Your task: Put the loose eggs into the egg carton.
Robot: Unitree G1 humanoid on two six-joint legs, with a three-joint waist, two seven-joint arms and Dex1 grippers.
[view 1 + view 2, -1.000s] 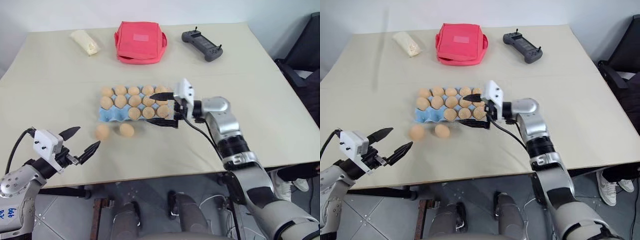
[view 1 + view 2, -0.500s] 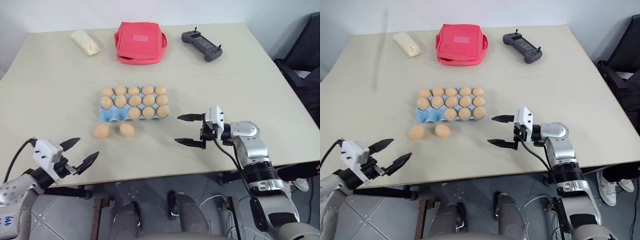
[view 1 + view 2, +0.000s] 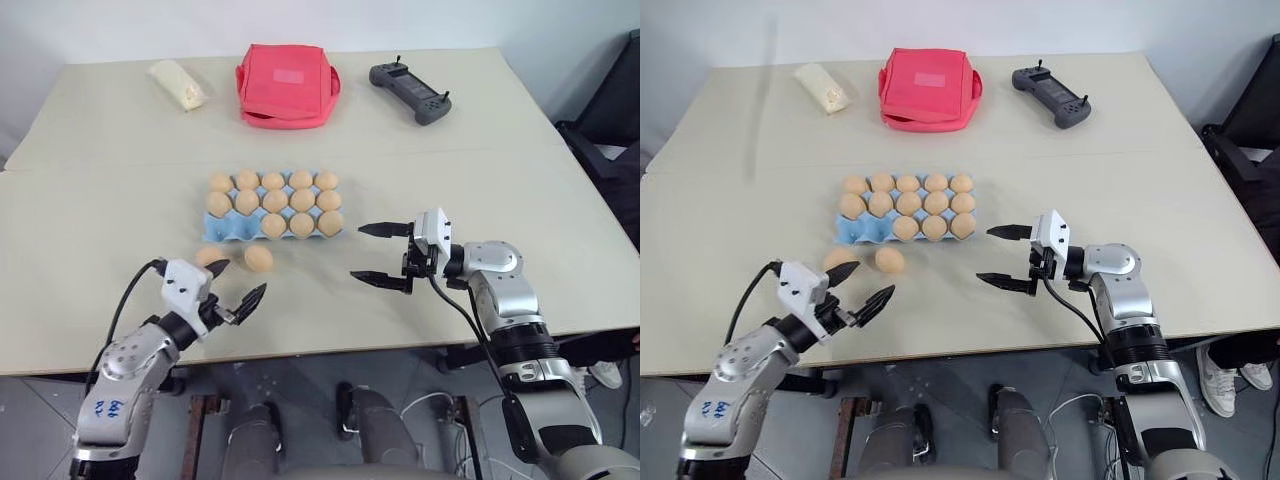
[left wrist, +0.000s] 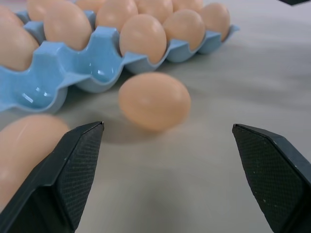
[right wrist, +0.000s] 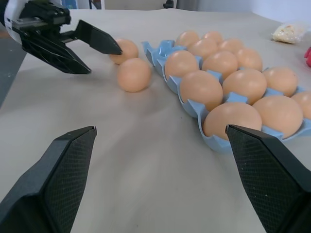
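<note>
The light blue egg carton lies near the middle of the beige table, its cups holding tan-brown eggs in three rows, with two cups at the left end of the near row bare; two loose eggs lie on the table just in front of that near left corner, one egg in plain sight and the other egg partly behind the left claw; the left gripper sits low over the table right beside these two eggs, its black fingers spread wide and holding nothing, the nearer finger close against the left egg; the right gripper hovers to the right of the carton, well apart from the loose eggs, pointing toward the carton's side with its fingers also spread wide and empty; at the far edge of the table lie a red fabric bag, a dark handheld controller and a small pale bag.
</note>
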